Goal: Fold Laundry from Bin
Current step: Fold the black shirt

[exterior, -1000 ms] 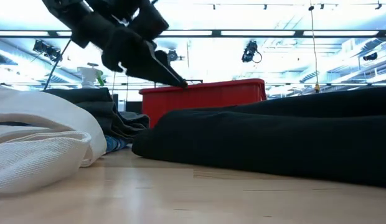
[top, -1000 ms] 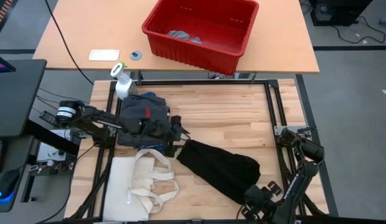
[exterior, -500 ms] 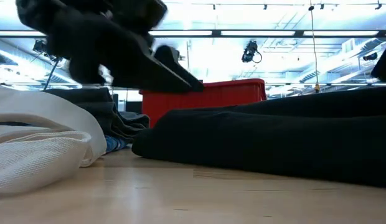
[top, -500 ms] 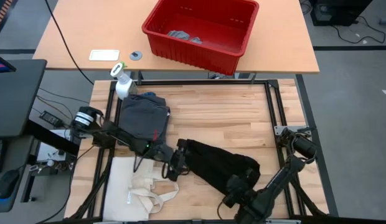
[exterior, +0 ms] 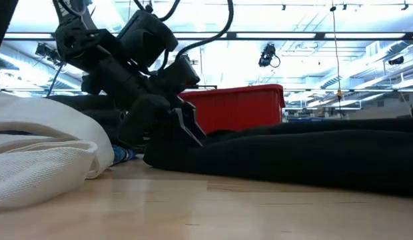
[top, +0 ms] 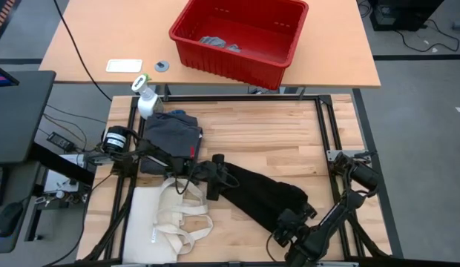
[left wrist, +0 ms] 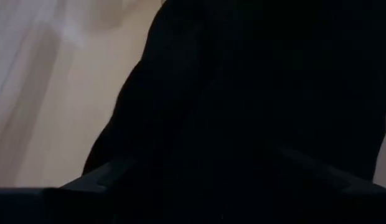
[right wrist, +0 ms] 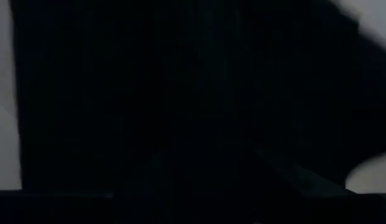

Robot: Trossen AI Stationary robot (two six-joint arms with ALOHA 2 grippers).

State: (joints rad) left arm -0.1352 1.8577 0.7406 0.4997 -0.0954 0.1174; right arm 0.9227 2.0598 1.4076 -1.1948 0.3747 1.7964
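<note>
Near the middle of the wooden worktable [top: 274, 137], toward its near edge, a large black piece [top: 263, 194] of laundry is spread, running from the centre to the near right corner. The left gripper [top: 213, 187] is set down at the black piece's left end, where its fingers [exterior: 188, 127] are seen in the low view reaching onto the cloth. They stand apart, the cloth's edge lying between them in the left wrist view, but the cloth is not clamped. The right gripper [top: 286, 231] is placed at the near right end of the same garment, close to the table's near edge. The right wrist view is filled with dark cloth, and though its fingers are partly open, whether anything is gripped cannot be told.

Toward the left edge of the table a dark grey piece [top: 171, 135] is laid on a blue plaid shirt [top: 179, 114], of which only a strip is seen. A cream tote bag [top: 167, 215] is lying in the near left corner, and a spray bottle [top: 145, 96] is standing at the far left corner.

On the separate table [top: 104, 37] beyond, the red bin [top: 241, 37] is set, with smaller light grey pieces [top: 219, 43] inside it.
</note>
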